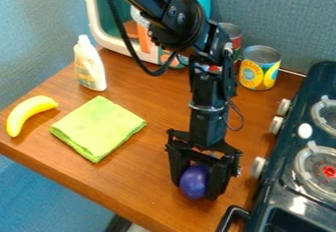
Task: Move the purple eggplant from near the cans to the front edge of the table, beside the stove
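At the far left of the surface (141,169), a yellow banana (27,114) lay with its curve along the left edge. Just beside it there was a green cloth (98,128), which was folded into a flat square. Behind the cloth, a white bottle (90,65) with a pale label stood upright. Further back stood a teal and white box-like toy (92,17), and my black arm (207,73) passed in front of it and came down toward the front.

My end effector (195,189) pointed downward near the front edge, to the right of the cloth and well apart from it. It was grasping a purple ball (194,181): the ball was low between my two fingers, with one finger at each side of it. Whether the ball touched the surface, I could not tell.

Behind my arm, one can (232,31) was partly hidden, and a yellow can (259,70) stood upright just beside it. At the right side was a dark stove (292,164), with light knobs facing my end effector and round burners on top.
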You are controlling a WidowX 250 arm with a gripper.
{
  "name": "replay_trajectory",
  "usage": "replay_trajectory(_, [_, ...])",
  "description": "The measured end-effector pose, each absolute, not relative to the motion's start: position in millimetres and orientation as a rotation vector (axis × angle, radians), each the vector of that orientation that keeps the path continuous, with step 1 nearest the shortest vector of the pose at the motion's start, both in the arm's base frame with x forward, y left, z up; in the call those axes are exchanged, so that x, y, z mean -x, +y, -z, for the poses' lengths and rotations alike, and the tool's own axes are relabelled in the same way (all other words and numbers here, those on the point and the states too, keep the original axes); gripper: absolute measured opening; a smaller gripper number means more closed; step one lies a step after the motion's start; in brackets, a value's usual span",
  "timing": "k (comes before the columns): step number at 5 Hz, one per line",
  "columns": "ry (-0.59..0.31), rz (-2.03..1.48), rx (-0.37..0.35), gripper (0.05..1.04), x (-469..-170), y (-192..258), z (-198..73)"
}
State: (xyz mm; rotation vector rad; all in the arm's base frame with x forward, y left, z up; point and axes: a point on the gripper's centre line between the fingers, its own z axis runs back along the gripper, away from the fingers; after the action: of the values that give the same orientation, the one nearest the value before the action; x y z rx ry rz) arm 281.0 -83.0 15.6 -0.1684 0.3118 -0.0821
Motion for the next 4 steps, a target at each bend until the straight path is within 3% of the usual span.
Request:
replay_trajectory(2, [0.314, 0.065, 0.132, 0.987, -281, -78, -18])
replay_trajectory(3, [0.275, 0.052, 0.059, 0.988, -294, -70, -34])
replay_trajectory(4, [0.117, 0.019, 0.007, 0.988, -312, -65, -88])
